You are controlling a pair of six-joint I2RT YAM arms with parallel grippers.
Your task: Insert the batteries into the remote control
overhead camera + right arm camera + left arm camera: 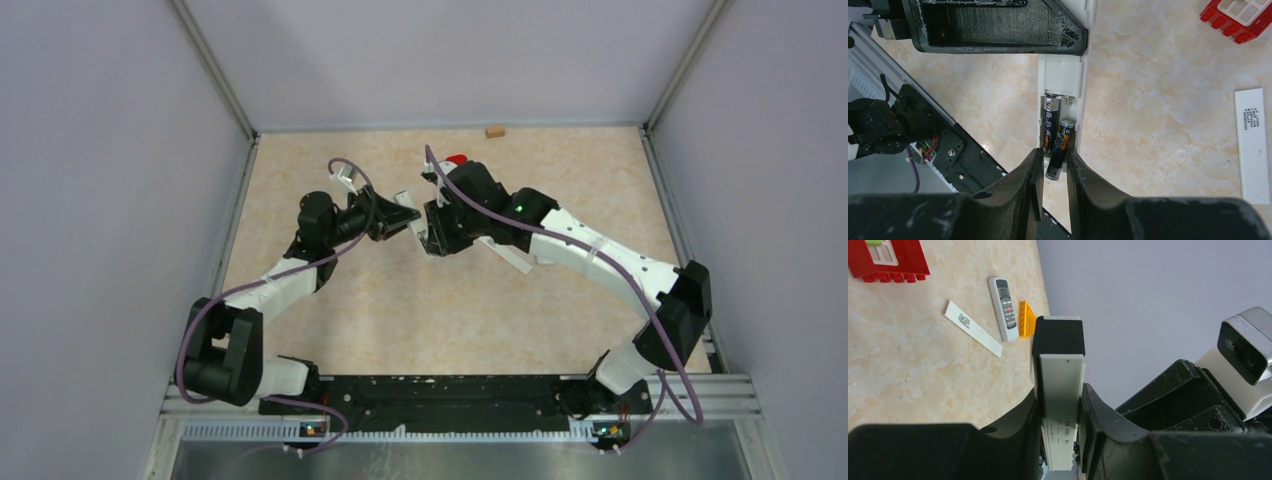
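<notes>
The right fingers (1030,185) stand slightly open around one battery (1062,142). Its far end lies in the open bay of the remote control (1060,75), beside a second battery (1050,122) seated there. The left fingers (1098,415) clamp the remote's far end, held off the surface (560,330). A white strip (1252,145) and a red brick (1235,17) lie right of the remote, with bare surface between. Only the left wrist view shows another remote (1005,307) touching an orange piece (1026,318). A tan block (495,131) sits by the far wall.
</notes>
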